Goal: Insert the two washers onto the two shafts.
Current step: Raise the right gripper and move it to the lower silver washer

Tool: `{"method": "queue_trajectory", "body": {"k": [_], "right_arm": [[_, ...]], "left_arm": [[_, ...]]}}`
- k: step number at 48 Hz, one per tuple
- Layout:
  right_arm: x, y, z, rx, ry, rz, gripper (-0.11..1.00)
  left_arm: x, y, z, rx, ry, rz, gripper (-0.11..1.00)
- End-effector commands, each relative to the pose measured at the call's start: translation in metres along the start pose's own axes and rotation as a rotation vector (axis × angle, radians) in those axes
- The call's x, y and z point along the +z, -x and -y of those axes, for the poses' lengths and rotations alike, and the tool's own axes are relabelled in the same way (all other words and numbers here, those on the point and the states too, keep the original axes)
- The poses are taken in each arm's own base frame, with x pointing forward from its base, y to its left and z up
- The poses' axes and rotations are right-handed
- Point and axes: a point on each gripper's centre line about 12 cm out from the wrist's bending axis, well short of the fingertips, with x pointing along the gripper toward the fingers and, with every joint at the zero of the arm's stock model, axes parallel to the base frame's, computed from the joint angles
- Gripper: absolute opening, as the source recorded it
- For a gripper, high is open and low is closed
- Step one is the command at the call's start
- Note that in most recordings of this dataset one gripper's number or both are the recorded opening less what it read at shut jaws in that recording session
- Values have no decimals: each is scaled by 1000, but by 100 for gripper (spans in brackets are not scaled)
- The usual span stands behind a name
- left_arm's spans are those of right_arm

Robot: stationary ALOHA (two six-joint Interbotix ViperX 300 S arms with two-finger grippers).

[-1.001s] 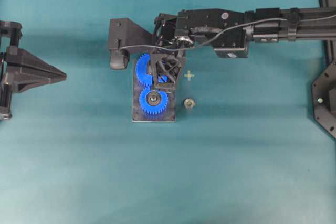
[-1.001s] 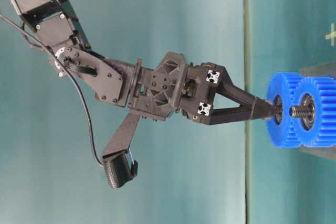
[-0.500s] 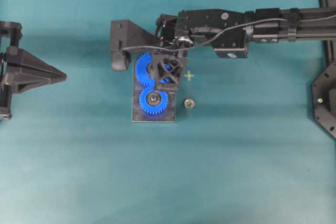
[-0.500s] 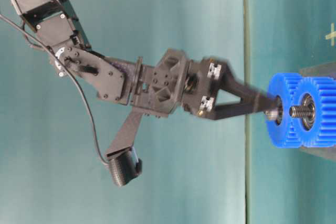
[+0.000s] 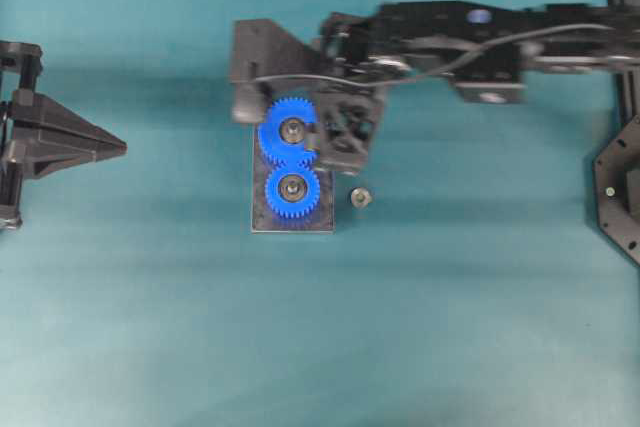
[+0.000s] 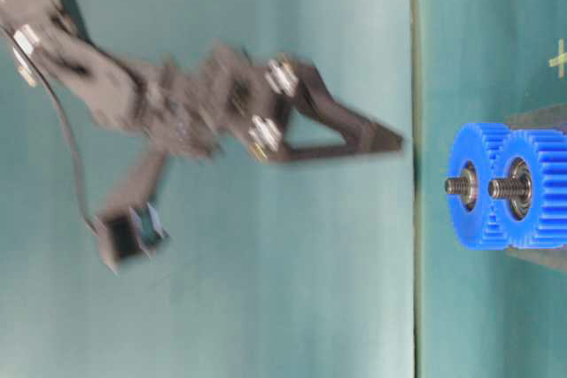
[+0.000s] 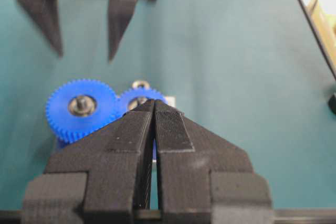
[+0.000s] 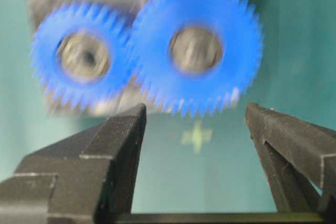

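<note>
Two blue gears [image 5: 290, 161] sit meshed on a dark base plate [image 5: 291, 223], each on a threaded shaft [image 6: 457, 185]. A washer [image 5: 292, 129] rests around the shaft of the gear at twelve o'clock on the plate. A small nut [image 5: 361, 197] lies on the table at three o'clock from the plate. The right gripper [image 8: 195, 121] hangs above the gears, fingers spread apart and empty. The left gripper [image 7: 154, 109] is at nine o'clock, fingers pressed together.

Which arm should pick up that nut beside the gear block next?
Right, probably. The right gripper hangs open just above the gears, close to the nut. The left gripper sits shut high above the table, off to the left.
</note>
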Motion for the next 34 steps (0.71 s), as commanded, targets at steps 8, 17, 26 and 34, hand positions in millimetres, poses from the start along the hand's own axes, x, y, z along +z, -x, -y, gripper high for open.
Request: {"method": "queue_trajectory", "body": {"k": [8, 17, 26, 34], "right_arm": [[-38, 7, -32, 24, 29, 5, 78], [-59, -20, -43, 32, -27, 21, 78], [-68, -46, -50, 39, -65, 70, 78], [-77, -70, -55, 38, -54, 14, 77]], "left_arm": [[9, 0, 1, -2, 0, 23, 1], [10, 0, 1, -2, 0, 24, 1], [11, 0, 1, -2, -2, 28, 1], [10, 0, 1, -2, 1, 24, 1]]}}
